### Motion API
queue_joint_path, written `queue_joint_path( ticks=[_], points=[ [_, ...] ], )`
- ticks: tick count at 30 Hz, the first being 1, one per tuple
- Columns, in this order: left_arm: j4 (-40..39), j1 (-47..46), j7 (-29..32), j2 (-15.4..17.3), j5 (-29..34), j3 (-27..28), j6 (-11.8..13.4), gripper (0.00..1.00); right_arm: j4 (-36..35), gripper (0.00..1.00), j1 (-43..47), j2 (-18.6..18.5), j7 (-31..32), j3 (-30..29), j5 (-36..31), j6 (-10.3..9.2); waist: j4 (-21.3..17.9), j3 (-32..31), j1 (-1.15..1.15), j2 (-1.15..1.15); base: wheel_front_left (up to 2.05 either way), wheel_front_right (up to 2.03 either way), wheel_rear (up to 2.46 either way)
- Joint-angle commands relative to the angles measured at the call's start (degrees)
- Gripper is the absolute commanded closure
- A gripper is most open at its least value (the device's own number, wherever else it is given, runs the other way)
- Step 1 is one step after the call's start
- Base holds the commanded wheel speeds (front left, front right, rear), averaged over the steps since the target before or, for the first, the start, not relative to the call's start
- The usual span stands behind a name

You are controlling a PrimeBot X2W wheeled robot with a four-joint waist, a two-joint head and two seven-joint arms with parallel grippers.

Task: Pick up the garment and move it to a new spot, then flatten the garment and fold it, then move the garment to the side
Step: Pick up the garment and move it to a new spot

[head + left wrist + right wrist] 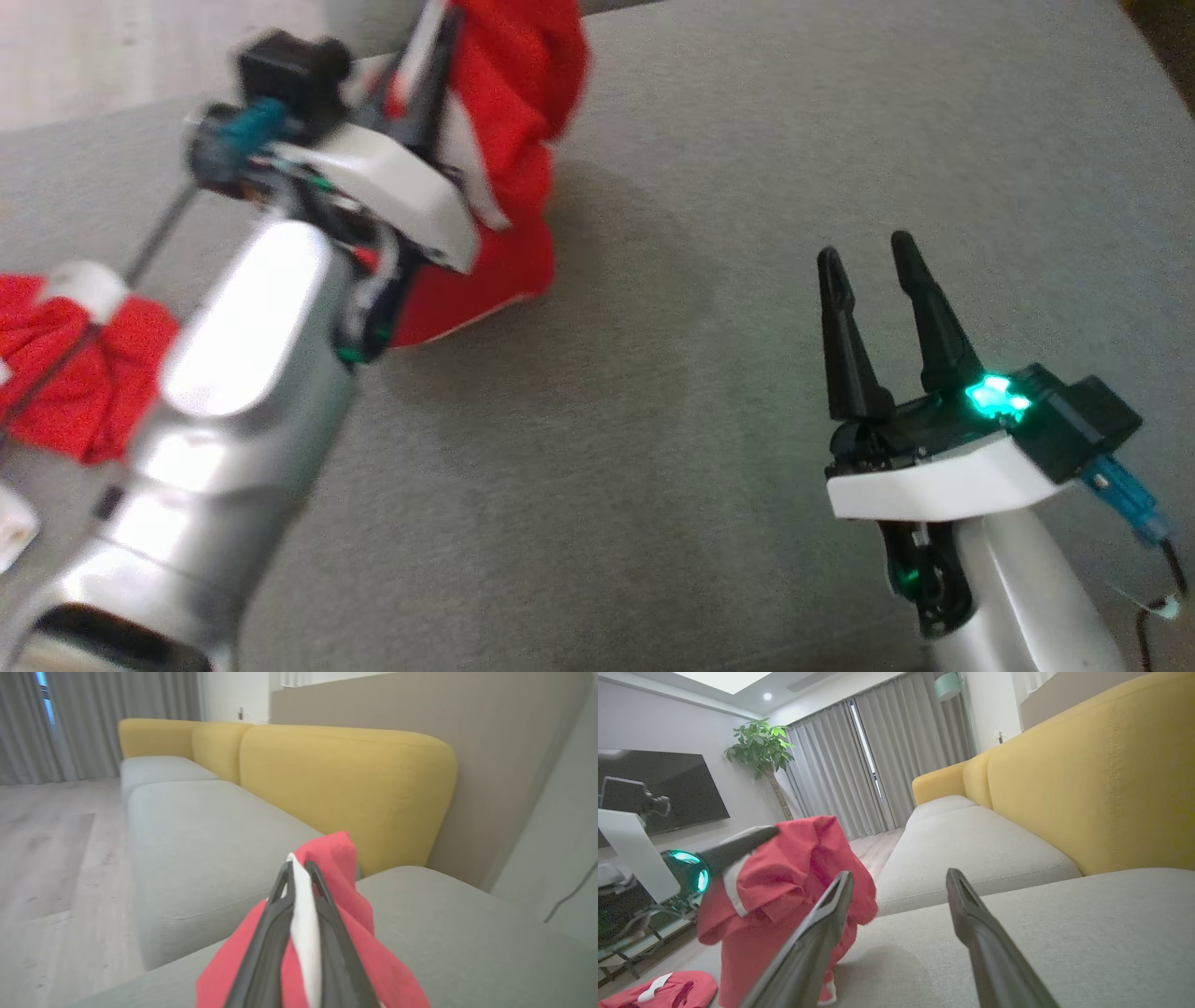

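I am gripping the garment in my left jaws, which are pressing tight on a white strip of it. In the left wrist view my two dark fingers are pinching that strip, with red cloth bunching out on both sides. The garment is hanging lifted over the grey sofa seat, and its lower edge seems to be touching the cushion. My right jaws are standing open and holding nothing, the fingers pointing up the head view, well apart from the garment and to its right. A second red-and-white heap is lying beside my left forearm; I cannot tell whether it is joined to the cloth I am holding.
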Motion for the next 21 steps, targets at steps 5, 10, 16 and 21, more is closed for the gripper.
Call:
queue_joint_path(
  ticks=[5, 10, 16, 21],
  points=[
    [-1.2, -2.0, -1.3, -3.1, 0.3, 0.0, 1.8, 0.0, -2.6, 0.0, -2.9, -0.1, -0.5, 1.8, 1.5, -0.04, -5.7, 2.4, 0.0, 0.0, 0.0, 0.0, 0.0],
    [1.1, -3.7, -5.5, -3.8, 1.2, 0.9, 2.7, 0.0, -2.9, 0.0, -3.0, -0.1, -0.5, 1.4, 1.9, -0.04, -6.1, 2.7, 0.0, 0.0, 0.0, 0.0, 0.0],
    [2.3, -3.3, -11.1, -0.7, 1.2, 3.5, 2.7, 0.0, -2.6, 0.0, -2.1, -0.1, -0.5, -0.3, 0.7, -0.04, -2.2, 1.6, 0.0, 0.0, 0.0, 0.0, 0.0],
    [0.3, 2.1, -15.5, 3.1, 1.0, 5.0, 2.1, 0.0, -2.0, 0.0, -0.8, -0.1, -0.5, -1.9, -0.8, -0.04, 2.4, -0.3, 0.0, 0.0, 0.0, 0.0, 0.0]
  ],
)
